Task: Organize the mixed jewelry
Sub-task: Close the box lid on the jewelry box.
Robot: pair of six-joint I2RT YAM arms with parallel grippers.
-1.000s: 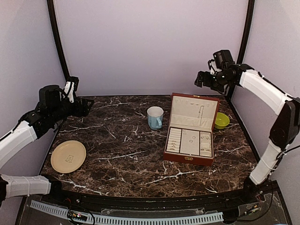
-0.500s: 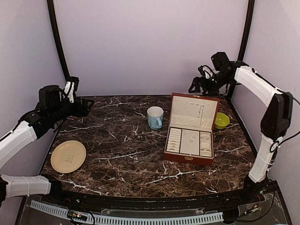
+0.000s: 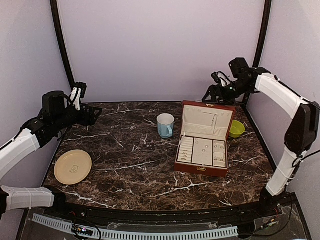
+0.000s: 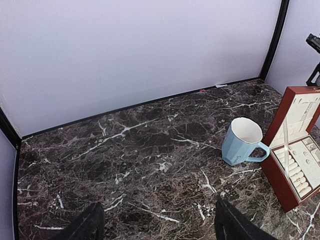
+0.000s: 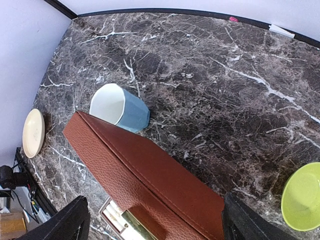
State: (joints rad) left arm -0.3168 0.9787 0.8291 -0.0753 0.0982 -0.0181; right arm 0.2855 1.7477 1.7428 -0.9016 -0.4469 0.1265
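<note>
Jewelry [image 3: 202, 150]: I see small silvery pieces in the cream compartments of the open box [image 3: 200, 170].
Left gripper [image 4: 159, 215]: fingers spread, holding nothing, over the far left of the table [image 3: 125, 160].
Right gripper [image 5: 155, 215]: fingers spread, holding nothing, above the box lid.

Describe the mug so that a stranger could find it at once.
Start at the open red-brown jewelry box on the dark marble table. Just left of its raised lid stands the mug, upright. It alone is pale blue with a handle.
</note>
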